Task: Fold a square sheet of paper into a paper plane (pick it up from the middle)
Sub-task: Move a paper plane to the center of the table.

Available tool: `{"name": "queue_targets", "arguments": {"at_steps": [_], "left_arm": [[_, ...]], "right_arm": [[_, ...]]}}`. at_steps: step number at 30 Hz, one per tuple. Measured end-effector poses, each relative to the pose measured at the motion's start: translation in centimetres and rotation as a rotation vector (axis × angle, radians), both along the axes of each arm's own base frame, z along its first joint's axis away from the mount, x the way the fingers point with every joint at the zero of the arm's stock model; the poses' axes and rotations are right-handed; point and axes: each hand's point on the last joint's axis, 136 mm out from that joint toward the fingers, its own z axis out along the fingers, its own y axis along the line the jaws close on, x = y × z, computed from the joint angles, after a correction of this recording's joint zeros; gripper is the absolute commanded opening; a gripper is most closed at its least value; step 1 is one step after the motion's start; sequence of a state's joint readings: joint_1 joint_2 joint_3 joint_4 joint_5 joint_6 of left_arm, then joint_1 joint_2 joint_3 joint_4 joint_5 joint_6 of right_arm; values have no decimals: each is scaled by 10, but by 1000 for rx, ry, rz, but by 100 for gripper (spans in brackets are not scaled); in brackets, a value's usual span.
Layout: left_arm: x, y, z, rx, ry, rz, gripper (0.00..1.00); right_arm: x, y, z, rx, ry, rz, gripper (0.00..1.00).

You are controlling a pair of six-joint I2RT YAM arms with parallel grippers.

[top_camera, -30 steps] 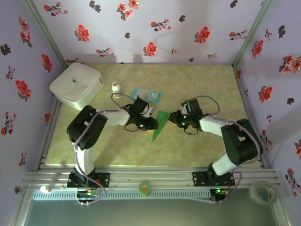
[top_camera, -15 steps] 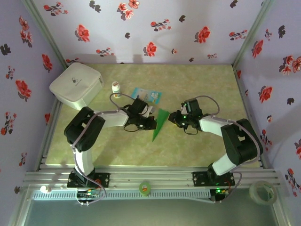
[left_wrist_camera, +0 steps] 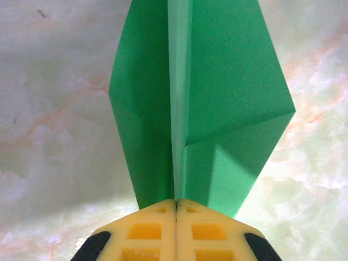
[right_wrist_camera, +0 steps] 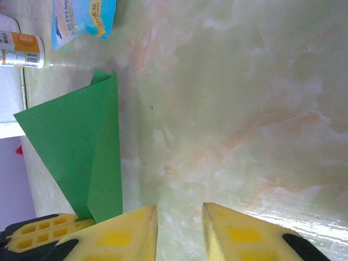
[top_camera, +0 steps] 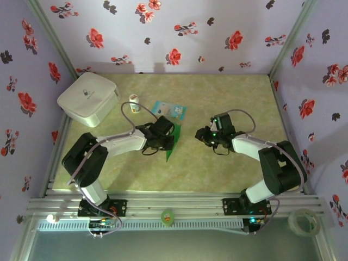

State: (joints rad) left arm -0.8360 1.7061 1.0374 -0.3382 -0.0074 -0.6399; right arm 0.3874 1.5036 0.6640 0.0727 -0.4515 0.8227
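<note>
The square sheet of paper is folded into a slim, bright green paper plane (left_wrist_camera: 217,103) with a lengthwise crease and layered wings. My left gripper (left_wrist_camera: 176,202) is shut on its centre ridge and holds it on edge just above the table. From above, the paper plane (top_camera: 173,142) sticks out of the left gripper (top_camera: 167,142) near the table's middle. My right gripper (top_camera: 202,136) stands a little to the right, apart from the plane. Its jaws (right_wrist_camera: 179,217) are open over bare table. The right wrist view has the paper plane (right_wrist_camera: 76,141) at the left.
A blue-and-white packet (top_camera: 169,110) and a small bottle (top_camera: 134,101) lie behind the left gripper. A white box (top_camera: 88,99) fills the back left corner. A tape roll (top_camera: 303,222) sits off the table at the front right. The marbled tabletop (top_camera: 228,174) spreads in front.
My left gripper has closed on the paper plane and carried it left, away from the right gripper. The right arm has stayed put.
</note>
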Motion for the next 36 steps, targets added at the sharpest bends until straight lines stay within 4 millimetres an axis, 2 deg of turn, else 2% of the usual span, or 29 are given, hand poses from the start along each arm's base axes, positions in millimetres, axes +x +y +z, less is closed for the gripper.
{"name": "queue_targets", "arguments": {"at_steps": [8,22,36], "left_arm": [[-7,1,-10,68,6,-8,5],[-3,-7,-8,60,2,-18,13],[-8,-11,-20,67,41,-47,17]], "right_arm": [[0,1,0,0,0,2,27],[-1,1,-6,-6,15,3,27],[-3,0,-13,-14,34,4,27]]}}
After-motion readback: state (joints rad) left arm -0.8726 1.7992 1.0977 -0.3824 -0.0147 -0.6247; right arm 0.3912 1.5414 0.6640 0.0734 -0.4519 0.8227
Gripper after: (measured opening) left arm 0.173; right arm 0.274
